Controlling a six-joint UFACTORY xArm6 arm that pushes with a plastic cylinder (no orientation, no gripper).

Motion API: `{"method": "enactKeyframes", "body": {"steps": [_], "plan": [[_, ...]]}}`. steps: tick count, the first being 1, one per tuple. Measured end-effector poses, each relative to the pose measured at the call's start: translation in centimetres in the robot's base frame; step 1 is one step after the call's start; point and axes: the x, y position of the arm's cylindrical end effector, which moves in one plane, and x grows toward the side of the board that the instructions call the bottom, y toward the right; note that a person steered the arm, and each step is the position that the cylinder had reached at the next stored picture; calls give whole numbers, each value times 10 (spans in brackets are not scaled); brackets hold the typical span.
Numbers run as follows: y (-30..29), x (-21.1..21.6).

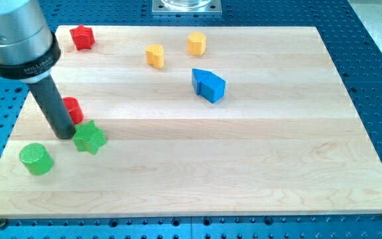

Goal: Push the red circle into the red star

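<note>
The red circle sits near the view's left edge of the wooden board, partly hidden behind my rod. The red star lies at the view's top left corner of the board, well apart from the circle. My tip rests on the board just below the red circle, left of the green star, close to both.
A green circle sits at the view's bottom left. Two yellow blocks lie near the view's top middle. A blue block lies right of centre. The board rests on a blue perforated table.
</note>
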Motion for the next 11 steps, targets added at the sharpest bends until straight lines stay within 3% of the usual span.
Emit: {"method": "enactKeyframes", "body": {"steps": [3, 4, 5, 6, 8, 9, 11], "plan": [[52, -115], [-6, -103], [59, -121], [74, -112], [36, -175], [71, -174], [51, -198]]}}
